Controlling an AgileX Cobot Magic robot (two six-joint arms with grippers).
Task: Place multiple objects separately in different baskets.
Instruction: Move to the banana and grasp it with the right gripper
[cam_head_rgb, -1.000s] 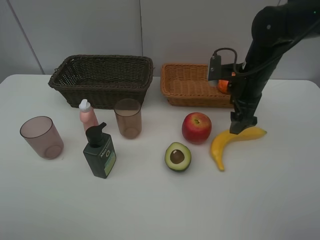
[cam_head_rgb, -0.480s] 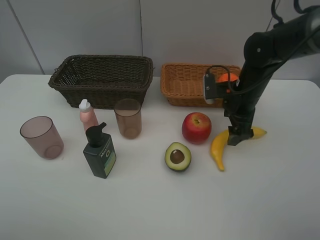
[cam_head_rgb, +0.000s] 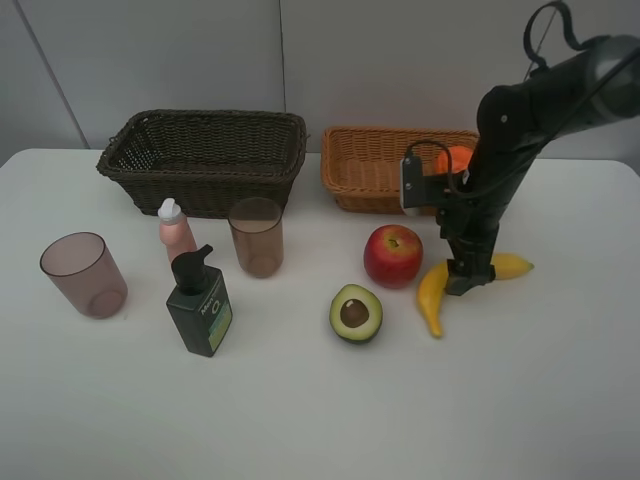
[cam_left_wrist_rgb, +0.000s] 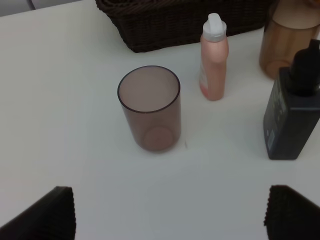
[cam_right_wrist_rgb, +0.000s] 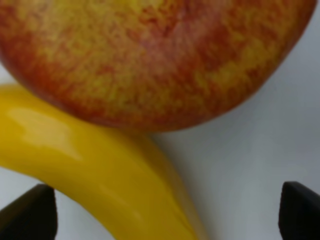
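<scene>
A: What is seen of the setting?

B: A white table is set before a grey wall. At its far side two wicker baskets are stood side by side: the dark brown basket, the deeper one, and the light tan basket, the shallower one.

A: How are the fingers held?

B: The left gripper is held above the table with its fingers spread wide and nothing between them. The right gripper is lowered to the table. Its fingers are also wide apart and are not clamped on anything.

A: Where are the larger things found, reckoned from those fingers?

B: The pump bottle is stood upright ahead of one left finger, with the farther cup beyond it. The nearer cup is stood upright straight ahead of the left fingers, in line with the gap between them. The dark brown basket is furthest off.

A: And the smaller ones?

B: The banana is straddled by the right fingers, its middle lying in the gap between them. The apple is found just beyond those fingertips and appears to touch the banana. The halved avocado is laid cut face up, near the apple and apart from the fingers. The orange is seen inside the light tan basket, partly hidden behind the right arm. The pink bottle is stood upright beyond the nearer cup, just short of the dark brown basket.
</scene>
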